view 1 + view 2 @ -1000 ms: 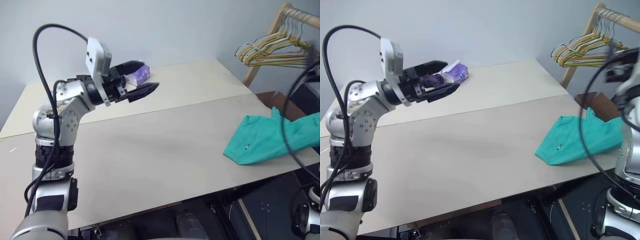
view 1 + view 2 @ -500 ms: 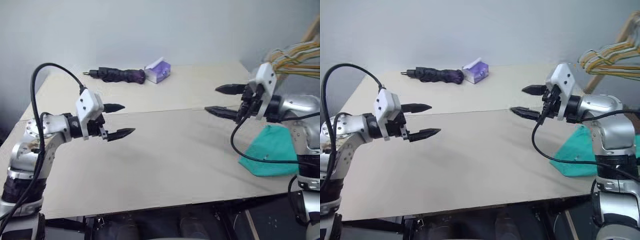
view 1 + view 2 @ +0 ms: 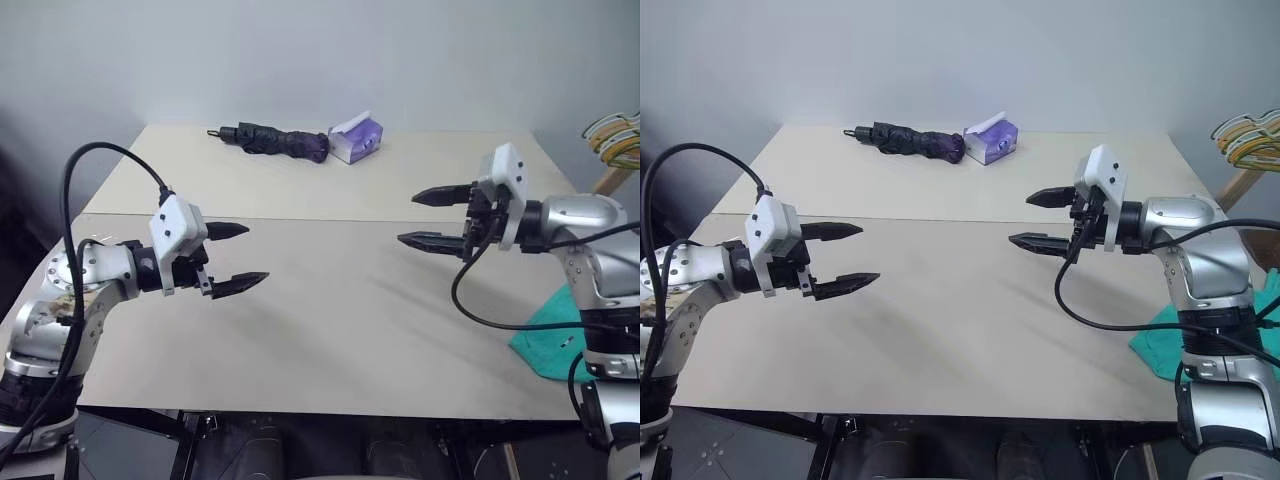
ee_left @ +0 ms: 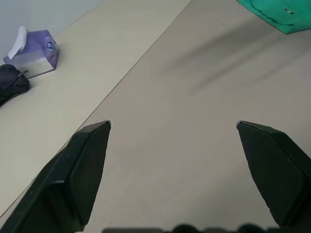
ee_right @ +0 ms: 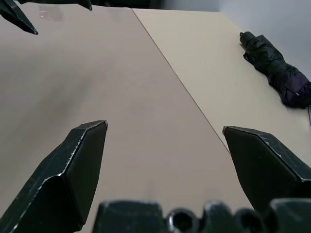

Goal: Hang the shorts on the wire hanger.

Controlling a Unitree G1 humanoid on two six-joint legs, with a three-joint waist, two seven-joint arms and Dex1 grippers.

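The teal-green shorts [image 3: 553,346] lie crumpled at the table's right front corner, partly hidden behind my right arm; they also show far off in the left wrist view, shorts [image 4: 277,14]. The wire hanger is in view at the right edge. My left gripper [image 3: 255,253] hovers open over the left half of the table, pointing right, with nothing between its fingers. My right gripper [image 3: 408,218] hovers open over the right half, pointing left at the other one, also empty and well short of the shorts.
A folded dark umbrella [image 3: 275,140] and a purple tissue box [image 3: 358,138] lie at the table's far edge. A bunch of coloured hangers [image 3: 615,135] pokes in at the right edge, above a wooden rack leg [image 3: 608,181]. A seam [image 3: 330,221] crosses the beige tabletop.
The camera has swung left, so the whole picture shifted. Both arms came down over the table; the right gripper swung in to face the left one. Both stayed open.
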